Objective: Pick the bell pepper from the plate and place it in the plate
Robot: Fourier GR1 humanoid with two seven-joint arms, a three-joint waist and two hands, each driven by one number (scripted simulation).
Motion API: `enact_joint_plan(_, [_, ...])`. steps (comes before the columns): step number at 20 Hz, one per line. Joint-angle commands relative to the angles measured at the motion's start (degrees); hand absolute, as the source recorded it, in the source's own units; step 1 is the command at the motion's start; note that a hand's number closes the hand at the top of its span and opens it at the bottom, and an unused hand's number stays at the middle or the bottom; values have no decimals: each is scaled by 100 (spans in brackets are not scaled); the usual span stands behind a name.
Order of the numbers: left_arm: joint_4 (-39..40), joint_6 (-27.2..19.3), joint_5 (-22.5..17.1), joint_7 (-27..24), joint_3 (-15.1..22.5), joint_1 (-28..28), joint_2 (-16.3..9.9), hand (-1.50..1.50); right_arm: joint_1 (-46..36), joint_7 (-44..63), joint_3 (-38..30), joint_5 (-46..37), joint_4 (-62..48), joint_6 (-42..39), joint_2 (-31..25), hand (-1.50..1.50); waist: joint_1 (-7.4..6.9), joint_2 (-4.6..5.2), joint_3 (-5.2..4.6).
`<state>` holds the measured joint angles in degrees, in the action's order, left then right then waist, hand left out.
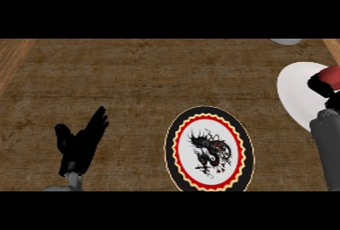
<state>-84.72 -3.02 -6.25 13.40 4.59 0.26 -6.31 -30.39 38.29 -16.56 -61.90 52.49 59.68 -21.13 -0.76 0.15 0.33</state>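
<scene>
Two plates lie on the brown counter [133,81], one bell pepper shows, and two hands are in view. The landmark is the patterned plate [210,149] — black rim, a red and yellow scalloped ring, a white centre with a dark dragon-like figure — which lies low in the view, its lower edge cut off. Up and to the right of it lies the plain white plate [295,92], its right part running out of view and partly covered by the right arm. The bell pepper [331,73] is red and shows only as a small patch over the white plate's upper right, at the view's edge; its shape and stem cannot be made out. The right hand [320,85] is black and sits just below and against that red patch, with dark fingers seeming to curl round it, though so little shows that this is only likely. Its grey forearm [327,148] runs down the view's right side, to the right of the patterned plate. The left hand [81,143] rests well to the left of the patterned plate, fingers straight and spread upward, thumb apart, holding nothing. Far above the patterned plate, at the view's top right, a small grey object [285,41] is cut off — what it is cannot be told.
</scene>
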Motion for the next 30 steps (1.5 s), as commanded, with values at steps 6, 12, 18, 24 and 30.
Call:
enact_joint_plan(6, [297,119,-55,-52,-140,-110,-31,0,-139,-1275,-626,2278,-1311,-468,-926,150,-38,52,-13])
enact_joint_plan(12, [469,-21,174,-218,160,-42,269,0,-276,-2091,-805,2828,-2348,-1785,-1124,-150,-103,96,2])
enact_joint_plan(18, [182,265,-43,-61,-44,57,-62,0,-277,-4111,-1578,3853,-2352,-1780,-1005,-150,-133,80,12])
enact_joint_plan(24, [41,128,4,49,20,-8,72,0,-314,-5573,-2505,4874,-2171,-1703,-993,-150,-110,67,11])
enact_joint_plan(30, [161,-87,257,105,120,-33,189,0,-115,-6371,-3112,5806,-2301,-2552,-1030,-150,15,14,-18])
